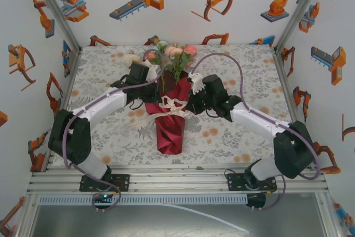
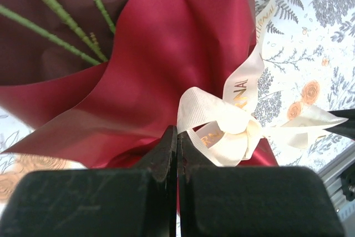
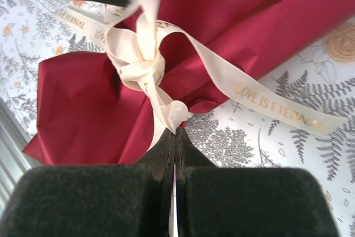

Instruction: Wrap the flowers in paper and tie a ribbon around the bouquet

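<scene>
The bouquet lies in the middle of the table, its flowers (image 1: 173, 54) pointing away from me and the dark red paper (image 1: 169, 131) tapering toward me. Green stems (image 2: 55, 20) show inside the cone. The cream ribbon (image 1: 172, 104) is knotted round the paper (image 2: 177, 43), with loops at the knot (image 3: 138, 67). My left gripper (image 2: 177, 130) (image 1: 161, 94) is shut just left of the knot, a ribbon (image 2: 233, 123) loop's edge meeting its tips. My right gripper (image 3: 176, 130) (image 1: 189, 102) is shut on a ribbon strand that runs between its fingers.
A printed ribbon tail (image 3: 277, 106) lies on the floral tablecloth (image 1: 111, 131) beside the cone; another tail (image 1: 141, 120) trails left. A purple cable (image 1: 233, 65) arcs over the right arm. Aluminium rails (image 1: 177, 181) border the near edge. Printed walls enclose three sides.
</scene>
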Action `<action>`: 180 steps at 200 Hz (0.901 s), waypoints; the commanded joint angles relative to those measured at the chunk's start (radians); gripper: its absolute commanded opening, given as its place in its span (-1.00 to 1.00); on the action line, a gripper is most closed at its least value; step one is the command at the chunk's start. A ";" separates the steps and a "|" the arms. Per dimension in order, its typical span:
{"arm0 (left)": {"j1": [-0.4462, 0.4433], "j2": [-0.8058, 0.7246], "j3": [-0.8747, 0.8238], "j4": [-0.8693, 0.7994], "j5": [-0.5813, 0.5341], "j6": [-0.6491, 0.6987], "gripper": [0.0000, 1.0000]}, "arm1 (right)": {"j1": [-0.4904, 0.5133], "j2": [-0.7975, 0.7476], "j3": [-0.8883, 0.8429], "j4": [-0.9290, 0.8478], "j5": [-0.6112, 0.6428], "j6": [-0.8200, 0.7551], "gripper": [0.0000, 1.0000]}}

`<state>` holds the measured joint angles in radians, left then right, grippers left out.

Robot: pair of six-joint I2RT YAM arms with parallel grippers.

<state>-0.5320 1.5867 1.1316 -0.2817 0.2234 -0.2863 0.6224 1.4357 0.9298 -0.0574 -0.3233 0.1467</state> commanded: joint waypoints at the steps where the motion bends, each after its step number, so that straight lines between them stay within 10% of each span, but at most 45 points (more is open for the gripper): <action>1: 0.014 -0.069 -0.023 -0.063 -0.122 -0.038 -0.97 | -0.011 -0.044 0.004 -0.013 0.093 -0.008 -1.00; 180: 0.189 -0.258 -0.297 -0.052 -0.234 -0.195 -1.00 | -0.166 -0.101 -0.224 -0.057 0.123 0.192 -1.00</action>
<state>-0.3893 1.3544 0.8597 -0.3374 0.0418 -0.4683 0.4969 1.3533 0.7341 -0.0666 -0.2405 0.3004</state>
